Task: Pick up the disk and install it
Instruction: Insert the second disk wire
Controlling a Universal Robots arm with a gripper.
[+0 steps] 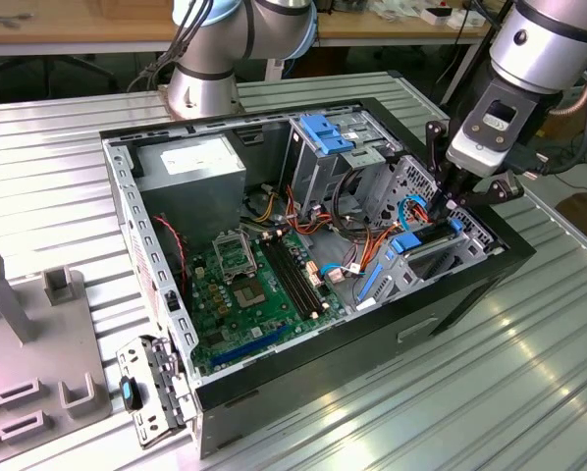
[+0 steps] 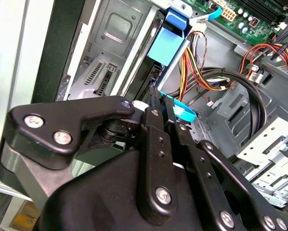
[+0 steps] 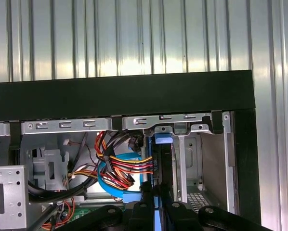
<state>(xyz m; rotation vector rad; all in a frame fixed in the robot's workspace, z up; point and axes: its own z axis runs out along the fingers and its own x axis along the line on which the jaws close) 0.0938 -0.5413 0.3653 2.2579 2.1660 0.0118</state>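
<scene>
The black gripper (image 1: 449, 201) pinches the flat blue-framed disk (image 2: 169, 45). It stands on edge in the grey metal cage (image 1: 449, 240)

1. Arm (image 1: 554, 39): silver-grey tube segments, pale blue joint caps, black cable bundle at the base.
2. Wrist: white-grey block with dark inset.
3. Gripper (image 2: 158, 103): matte black linkage bars, rounded plates, silver screw heads, slim black fingers (image 2: 153, 108).

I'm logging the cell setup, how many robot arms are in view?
2. One arm stands behind the computer case; the other reaches in from the exterior view's right, its claw holding the disk inside the case. More could be out of frame.
</scene>
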